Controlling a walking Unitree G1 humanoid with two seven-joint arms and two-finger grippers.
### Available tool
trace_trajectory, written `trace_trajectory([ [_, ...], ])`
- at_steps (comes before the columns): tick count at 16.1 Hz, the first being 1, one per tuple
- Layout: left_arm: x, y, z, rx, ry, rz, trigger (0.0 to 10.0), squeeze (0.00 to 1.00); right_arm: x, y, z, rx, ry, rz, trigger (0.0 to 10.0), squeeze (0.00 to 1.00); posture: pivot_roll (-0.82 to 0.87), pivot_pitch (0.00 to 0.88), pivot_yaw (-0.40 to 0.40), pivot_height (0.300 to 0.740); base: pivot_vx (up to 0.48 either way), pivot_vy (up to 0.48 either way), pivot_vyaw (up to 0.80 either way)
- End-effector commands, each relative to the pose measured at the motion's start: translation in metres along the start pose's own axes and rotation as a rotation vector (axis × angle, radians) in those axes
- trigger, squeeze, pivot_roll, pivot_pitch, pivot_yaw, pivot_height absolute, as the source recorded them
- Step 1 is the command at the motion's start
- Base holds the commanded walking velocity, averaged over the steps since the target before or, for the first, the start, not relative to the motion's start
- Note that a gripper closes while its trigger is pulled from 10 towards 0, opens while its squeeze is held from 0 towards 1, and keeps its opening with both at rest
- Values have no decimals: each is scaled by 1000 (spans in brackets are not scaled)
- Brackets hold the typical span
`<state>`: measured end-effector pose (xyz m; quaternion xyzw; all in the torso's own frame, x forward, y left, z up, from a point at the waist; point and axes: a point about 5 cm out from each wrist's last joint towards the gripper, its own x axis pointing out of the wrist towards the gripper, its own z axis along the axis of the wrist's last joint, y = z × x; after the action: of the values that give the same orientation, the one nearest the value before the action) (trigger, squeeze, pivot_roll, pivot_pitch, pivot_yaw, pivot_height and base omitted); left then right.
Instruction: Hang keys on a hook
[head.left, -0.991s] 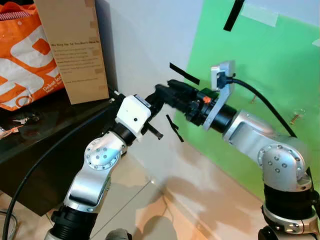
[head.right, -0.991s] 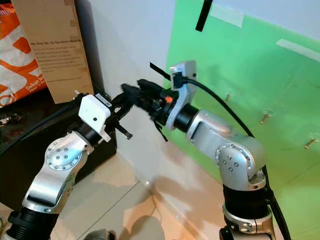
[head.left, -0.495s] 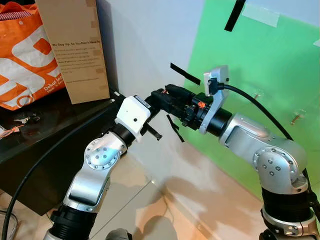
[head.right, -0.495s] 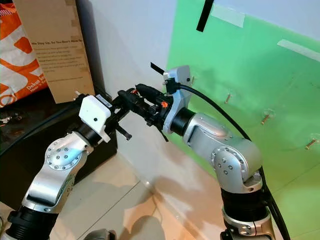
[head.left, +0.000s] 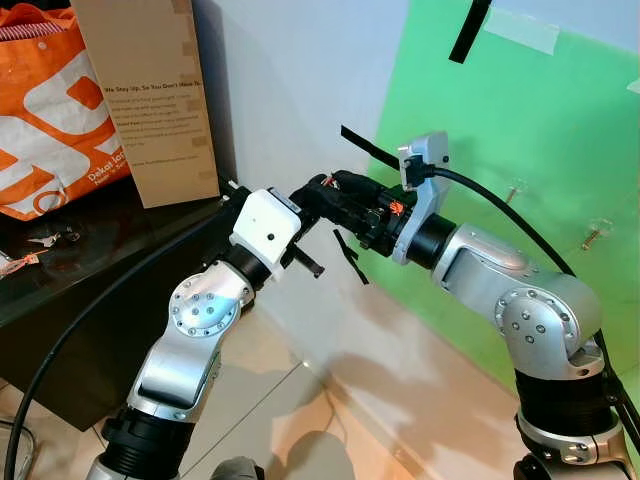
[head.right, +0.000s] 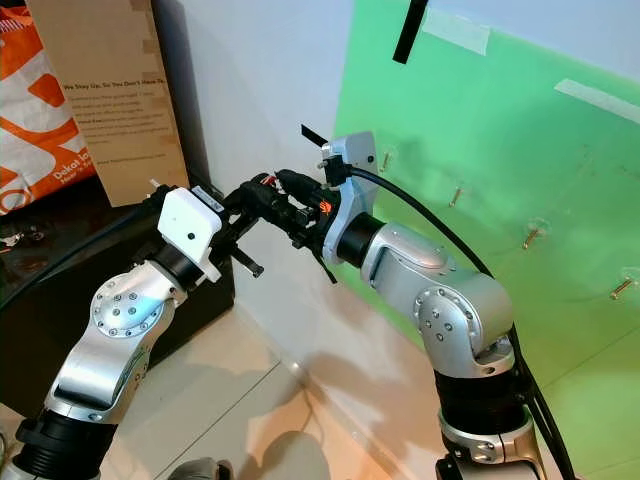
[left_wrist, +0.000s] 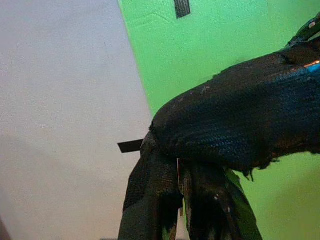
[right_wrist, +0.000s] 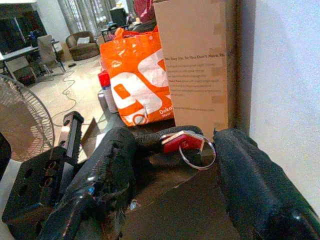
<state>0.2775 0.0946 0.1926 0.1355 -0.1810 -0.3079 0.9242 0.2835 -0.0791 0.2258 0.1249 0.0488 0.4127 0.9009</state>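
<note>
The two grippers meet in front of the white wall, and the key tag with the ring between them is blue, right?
Not quite: the key tag is red, not blue, as the right wrist view shows. The rest holds: the left gripper and right gripper meet in front of the white wall, with the ring between them.

White wall, green board, dark counter in a lived-in room

A green board (head.left: 520, 120) with black tape strips (head.left: 467, 30) covers the white wall (head.left: 290, 90). Left stands a dark counter (head.left: 70, 270) bearing a cardboard box (head.left: 145, 95) and orange bag (head.left: 45, 120). Pale glossy floor tiles (head.left: 300, 400) lie below; an armchair (right_wrist: 82, 44) and fan (right_wrist: 22, 120) sit beyond.
</note>
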Motion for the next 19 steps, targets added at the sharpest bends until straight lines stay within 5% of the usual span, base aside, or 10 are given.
trace_trajectory([
  [1,6,0,9,24,-41,-14,0,0,-1,-9,-1,-4,13,-62,10000,0,43,0,-75,740,0,0,0],
  [4,6,-1,9,23,-41,-15,0,0,1,-8,-1,-4,12,-51,10000,0,43,0,-75,740,0,0,0],
  [5,6,0,9,23,-41,-15,0,0,1,-7,-1,-2,13,-45,5373,0,44,0,-75,740,0,0,0],
  [6,6,0,9,23,-41,-15,0,0,2,-7,-1,3,13,-41,1922,0,43,0,-75,740,0,0,0],
  [7,6,0,9,23,-40,-15,0,0,2,-7,-1,5,13,-39,0,0,43,0,-75,740,0,0,0],
  [19,5,-1,9,22,-38,-16,0,0,-4,-15,4,2,-10,-66,0,0,41,0,-74,740,0,0,0],
])
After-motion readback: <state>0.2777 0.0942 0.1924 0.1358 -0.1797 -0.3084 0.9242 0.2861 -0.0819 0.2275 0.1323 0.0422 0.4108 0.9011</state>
